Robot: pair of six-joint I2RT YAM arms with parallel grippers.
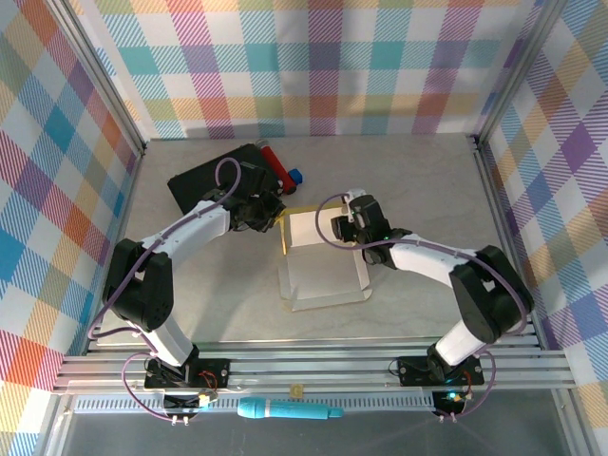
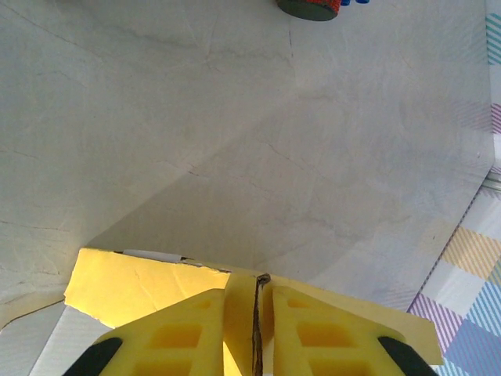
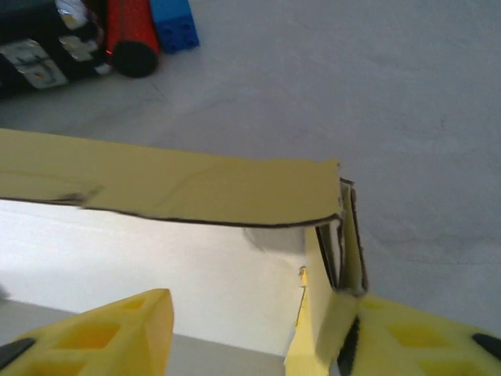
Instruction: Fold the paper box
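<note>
The paper box (image 1: 321, 261) sits mid-table, partly formed. Its near panel lies flat and unfolded (pale side up). The left gripper (image 2: 257, 301) is clenched on a yellow side flap. The right gripper (image 3: 239, 313) stands released beside the raised corner. The far wall is up. In my judgement the other walls need raising and tucking. The black case (image 1: 214, 176) lies beyond.
</note>
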